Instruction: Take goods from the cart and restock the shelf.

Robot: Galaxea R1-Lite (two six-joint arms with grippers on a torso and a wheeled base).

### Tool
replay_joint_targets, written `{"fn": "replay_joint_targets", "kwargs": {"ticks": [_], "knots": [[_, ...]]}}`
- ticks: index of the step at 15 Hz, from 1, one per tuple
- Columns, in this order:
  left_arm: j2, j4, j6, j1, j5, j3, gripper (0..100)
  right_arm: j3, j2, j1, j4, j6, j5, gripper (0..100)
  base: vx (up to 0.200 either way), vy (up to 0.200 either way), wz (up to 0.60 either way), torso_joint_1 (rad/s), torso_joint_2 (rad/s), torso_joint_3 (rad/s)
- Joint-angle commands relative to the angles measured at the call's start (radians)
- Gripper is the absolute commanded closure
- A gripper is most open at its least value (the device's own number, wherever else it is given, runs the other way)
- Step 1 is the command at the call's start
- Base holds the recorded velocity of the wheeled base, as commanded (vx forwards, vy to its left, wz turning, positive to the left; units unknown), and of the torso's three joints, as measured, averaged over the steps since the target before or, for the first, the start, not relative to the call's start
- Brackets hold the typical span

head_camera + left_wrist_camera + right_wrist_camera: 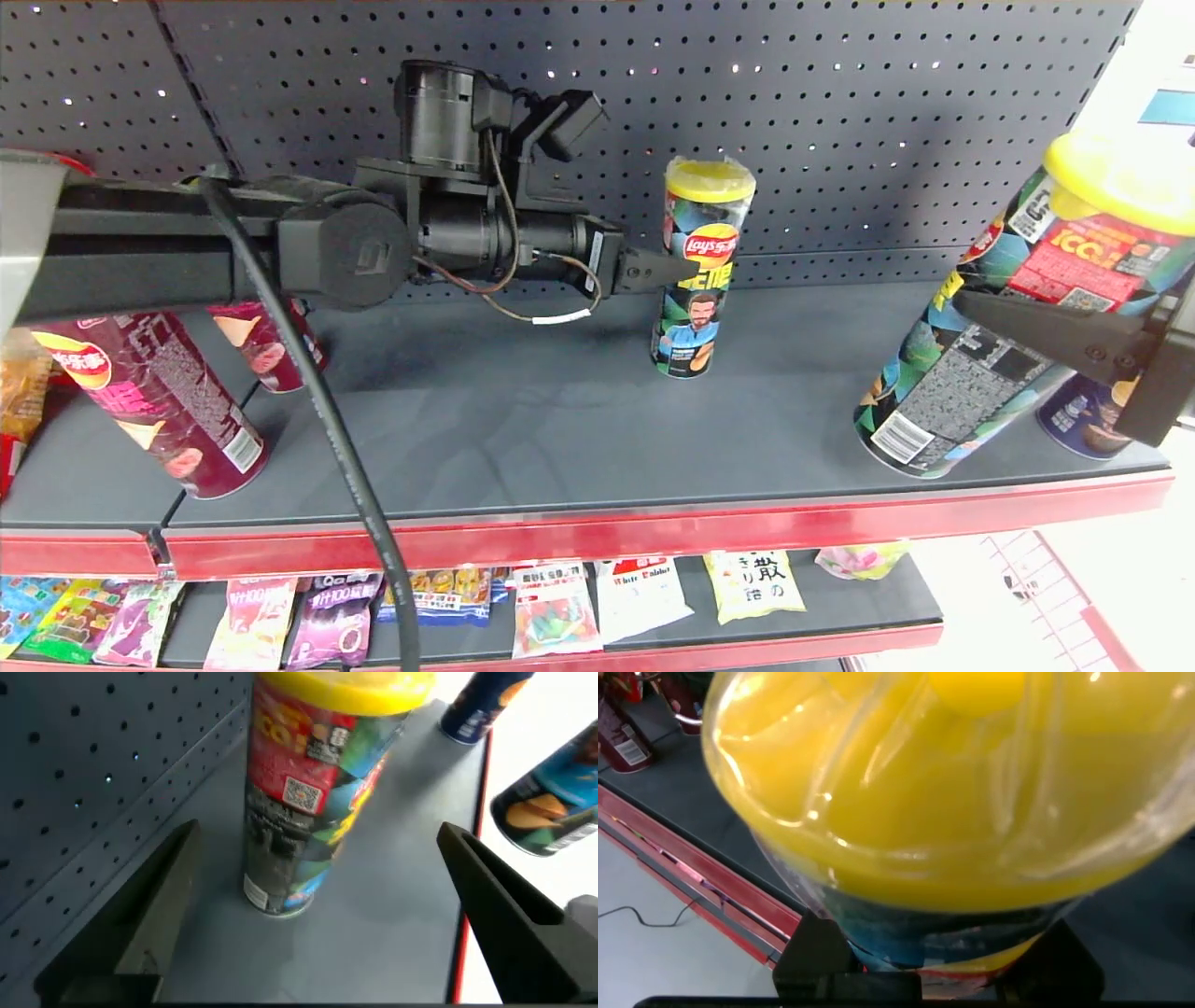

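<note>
Chip can (934,401): yellow lid, multicoloured label, tilted

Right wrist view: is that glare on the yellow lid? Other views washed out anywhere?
Right wrist view: yes, white highlights streak the yellow lid of the can in the right pincer. Head view: blown white right of the pegboard. Left wrist view: white past the shelf lip.
</note>
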Motion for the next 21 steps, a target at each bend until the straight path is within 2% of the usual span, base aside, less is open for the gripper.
{"fn": "replay_joint_targets", "kwargs": {"ticks": [1, 13, 17, 18, 21], "knots": [[0.043, -0.002, 0.0, -0.006, 0.014, -0.044, 0, 0.0, 0.002, -0.001, -0.001, 0.0, 0.001, 100, 0.0, 0.0, 0.0, 0.0, 0.0, 0.0], [0.168, 0.001, -0.002, -0.049, 0.035, -0.22, 0, 0.0, 0.0, -0.012, -0.001, 0.0, 0.001, 100, 0.0, 0.0, 0.0, 0.0, 0.0, 0.0], [0.185, 0.0, -0.002, -0.058, 0.057, -0.226, 0, 0.003, 0.0, -0.014, -0.001, 0.001, 0.001, 100, 0.0, 0.0, 0.0, 0.0, 0.0, 0.0], [0.196, 0.0, -0.002, -0.06, 0.062, -0.237, 100, 0.003, 0.0, -0.014, -0.001, 0.001, 0.001, 100, 0.0, 0.0, 0.0, 0.0, 0.0, 0.0], [0.201, 0.003, -0.005, -0.07, 0.057, -0.257, 100, 0.003, 0.0, -0.014, -0.001, 0.001, 0.001, 100, 0.0, 0.0, 0.0, 0.0, 0.0, 0.0]]}}
